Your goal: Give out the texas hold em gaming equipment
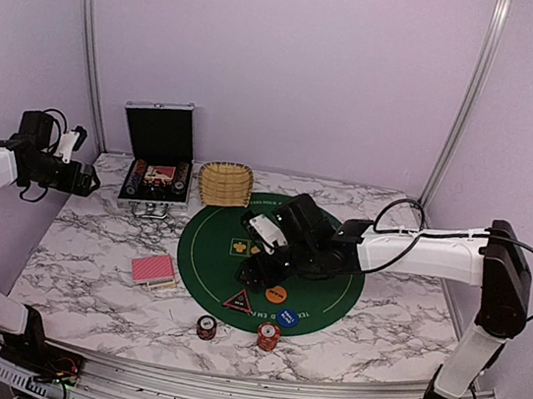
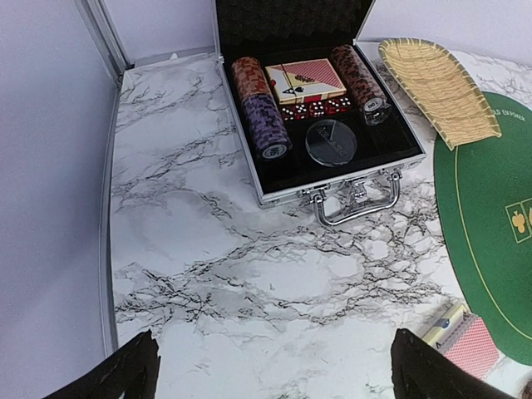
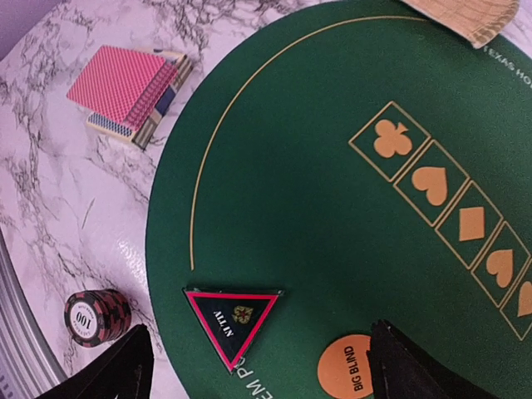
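Note:
On the round green mat [image 1: 317, 296] lie a dark triangular marker [image 1: 238, 302] [image 3: 233, 320], an orange disc [image 1: 276, 294] [image 3: 347, 376] and a blue disc [image 1: 289, 318]. A black chip stack and a red-and-white one stand at the mat's near edge; one stack [image 3: 97, 316] shows in the right wrist view. A deck of pinkish-red-backed cards [image 1: 154, 270] [image 3: 129, 93] [image 2: 465, 341] lies left of the mat. My right gripper [image 1: 255, 269] [image 3: 262, 374] hovers open over the mat, the triangle lying between its fingers. My left gripper [image 1: 86, 179] [image 2: 274, 374] is open and empty over bare marble.
An open silver-edged black case [image 1: 153, 184] [image 2: 332, 179] with chip rolls, dice and a card box stands at the back left. A wicker basket [image 1: 225, 184] [image 2: 439, 87] sits beside it at the mat's far edge. Purple walls enclose the marble table [image 1: 90, 254].

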Controlling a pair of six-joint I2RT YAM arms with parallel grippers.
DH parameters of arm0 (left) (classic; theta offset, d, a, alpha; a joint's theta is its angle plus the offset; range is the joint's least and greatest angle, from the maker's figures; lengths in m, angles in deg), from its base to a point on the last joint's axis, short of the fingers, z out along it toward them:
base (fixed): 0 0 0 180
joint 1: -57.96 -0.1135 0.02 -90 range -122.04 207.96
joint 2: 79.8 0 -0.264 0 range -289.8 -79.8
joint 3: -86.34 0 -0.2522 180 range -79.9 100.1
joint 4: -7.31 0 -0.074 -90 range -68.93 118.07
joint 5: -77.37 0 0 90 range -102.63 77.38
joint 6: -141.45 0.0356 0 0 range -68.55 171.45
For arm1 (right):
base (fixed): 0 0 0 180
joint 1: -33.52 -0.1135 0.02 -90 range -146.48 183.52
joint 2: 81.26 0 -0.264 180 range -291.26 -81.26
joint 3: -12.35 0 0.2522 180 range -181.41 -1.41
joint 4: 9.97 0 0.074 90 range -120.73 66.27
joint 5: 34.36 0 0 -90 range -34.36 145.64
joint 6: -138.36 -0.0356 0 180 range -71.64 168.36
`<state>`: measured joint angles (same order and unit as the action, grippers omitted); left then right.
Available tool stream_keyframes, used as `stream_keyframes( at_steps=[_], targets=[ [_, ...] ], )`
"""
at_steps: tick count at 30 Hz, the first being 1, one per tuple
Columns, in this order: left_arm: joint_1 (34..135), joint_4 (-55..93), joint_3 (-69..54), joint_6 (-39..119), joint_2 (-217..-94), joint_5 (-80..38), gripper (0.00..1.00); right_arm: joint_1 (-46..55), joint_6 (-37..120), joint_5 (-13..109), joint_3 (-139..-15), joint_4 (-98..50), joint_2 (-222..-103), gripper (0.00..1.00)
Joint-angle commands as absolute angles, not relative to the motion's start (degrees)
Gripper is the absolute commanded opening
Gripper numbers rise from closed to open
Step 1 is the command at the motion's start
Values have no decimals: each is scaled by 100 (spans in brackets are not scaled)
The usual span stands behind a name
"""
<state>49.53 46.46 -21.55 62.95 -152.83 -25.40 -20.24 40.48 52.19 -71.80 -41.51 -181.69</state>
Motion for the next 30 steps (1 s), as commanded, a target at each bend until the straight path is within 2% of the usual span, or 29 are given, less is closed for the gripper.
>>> stream_keyframes(
  at_steps=[1, 8, 17, 30],
  targets=[
    [4935, 4966, -2045, 6488, -15131, -2725, 99, -2315, 4116, 5177, -7593, -4628, -18605, 85],
    [4935, 5038, -2127, 6631, -15024, -2903, 99, -2620, 4139, 5247, -7825, -4954, -19199, 81],
    [4935, 5099, -1934, 6554, -14980, -2991, 99, -2647, 4305, 5290, -7868, -5113, -19397, 71],
    [4935, 5194, -1821, 6454, -14931, -3138, 99, -2651, 4421, 5537, -7891, -5156, -19633, 48]
  ],
)
